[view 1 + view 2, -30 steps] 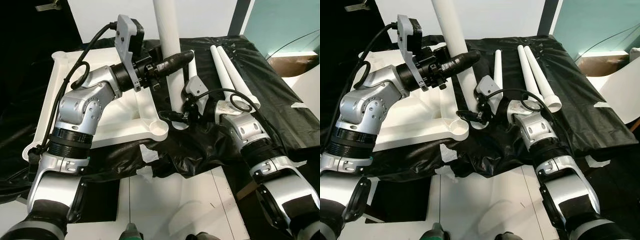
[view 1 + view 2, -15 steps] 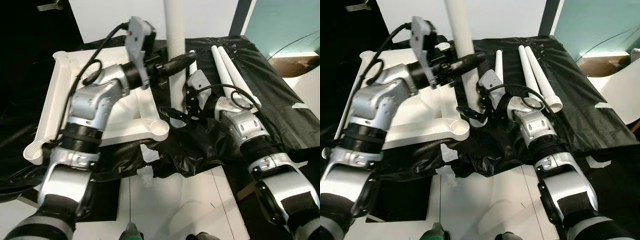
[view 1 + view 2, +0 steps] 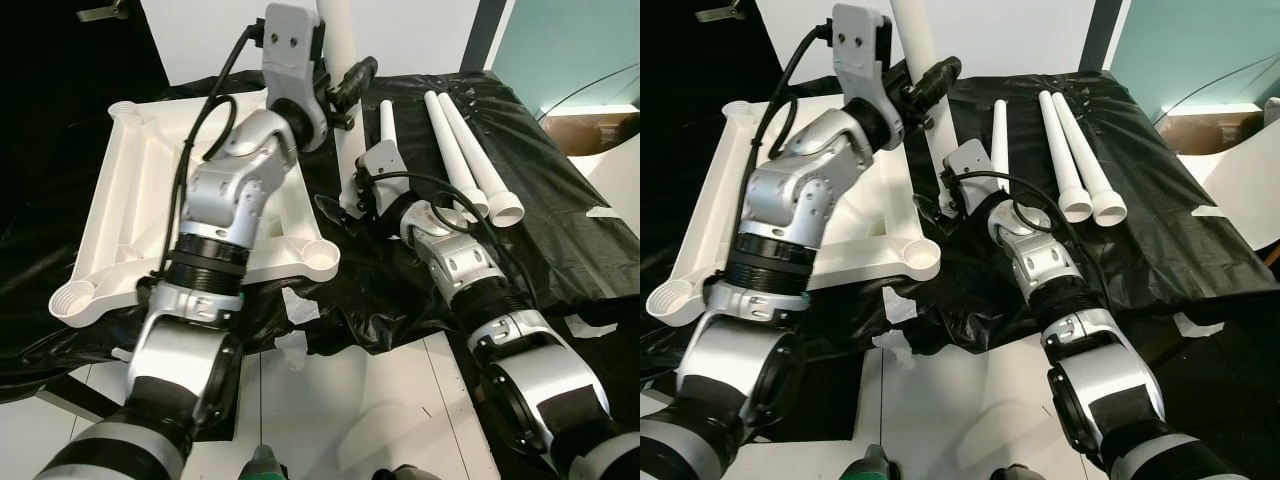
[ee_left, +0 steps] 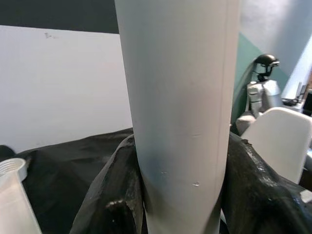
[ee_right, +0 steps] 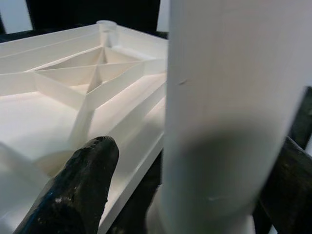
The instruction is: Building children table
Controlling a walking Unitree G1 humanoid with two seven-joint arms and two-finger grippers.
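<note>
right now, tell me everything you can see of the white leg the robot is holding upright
The white leg is a smooth, plastic-looking tube standing nearly upright over the black sheet, close by the upturned white tabletop. Its top runs out of frame. The left tool is clamped on it high up; the right tool is open around it near its base.

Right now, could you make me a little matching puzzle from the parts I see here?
Things:
1. upright white plastic table leg
2. upside-down white plastic tabletop
3. pair of white legs
4. black plastic sheet

Places:
A. lying side by side on the sheet
B. held by the left gripper's fingers
C. spread under everything
D. lying flat, on the robot's left

Pairs: 1-B, 2-D, 3-A, 4-C
</note>
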